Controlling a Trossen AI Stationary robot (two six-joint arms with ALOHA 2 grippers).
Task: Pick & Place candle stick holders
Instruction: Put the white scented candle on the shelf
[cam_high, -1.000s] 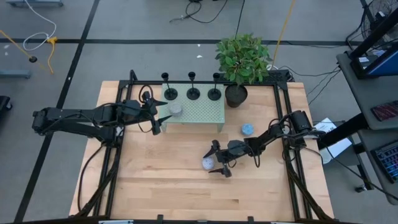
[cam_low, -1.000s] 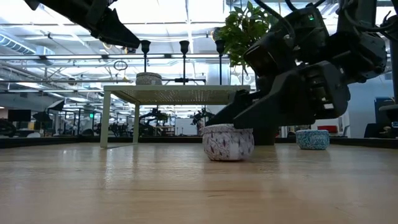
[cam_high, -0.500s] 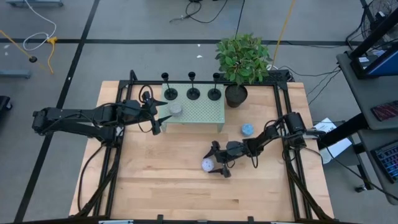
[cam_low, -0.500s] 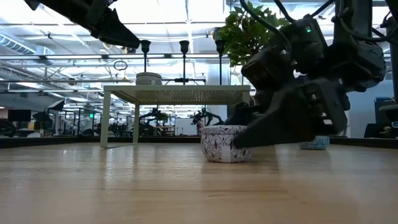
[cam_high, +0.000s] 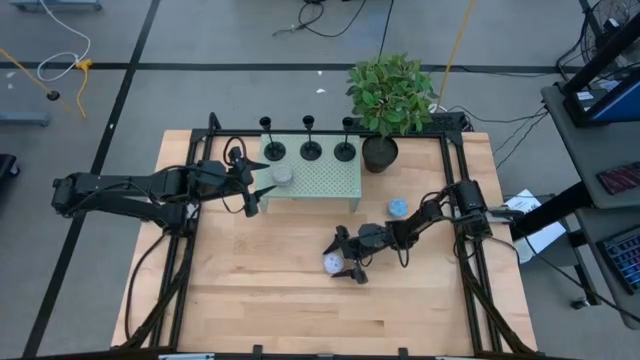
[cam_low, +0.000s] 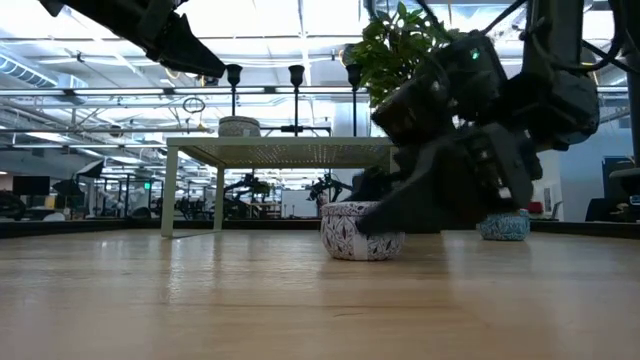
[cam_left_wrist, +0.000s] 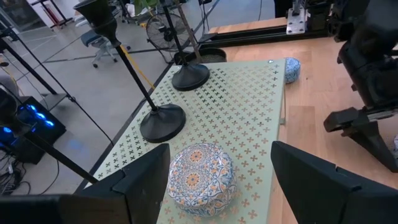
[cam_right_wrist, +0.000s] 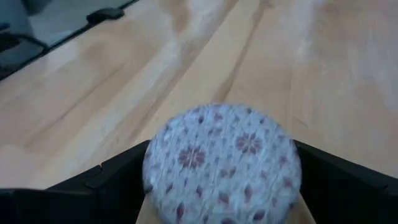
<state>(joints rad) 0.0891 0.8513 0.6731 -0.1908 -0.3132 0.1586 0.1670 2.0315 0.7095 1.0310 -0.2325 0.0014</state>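
Three small black candle stick holders (cam_high: 272, 150) (cam_high: 311, 150) (cam_high: 345, 150) stand on their disc bases along the far edge of a pale green perforated stand (cam_high: 325, 182). My left gripper (cam_high: 255, 188) is open at the stand's left end. Its fingers are above and just short of a round orange-and-blue patterned dish (cam_left_wrist: 202, 177) that rests on the stand, and they touch nothing. My right gripper (cam_high: 339, 260) is open low over the table. Its fingers stand on either side of a white round dish with a red pattern (cam_right_wrist: 221, 158). I cannot tell whether they touch it.
A blue patterned dish (cam_high: 398, 207) sits on the table right of the stand. A potted plant (cam_high: 388, 95) in a black pot (cam_high: 380, 155) stands at the stand's far right corner. Black frame rails run along the table's left and right sides.
My right gripper has barely moved, and its open fingers still stand on either side of the white patterned dish.
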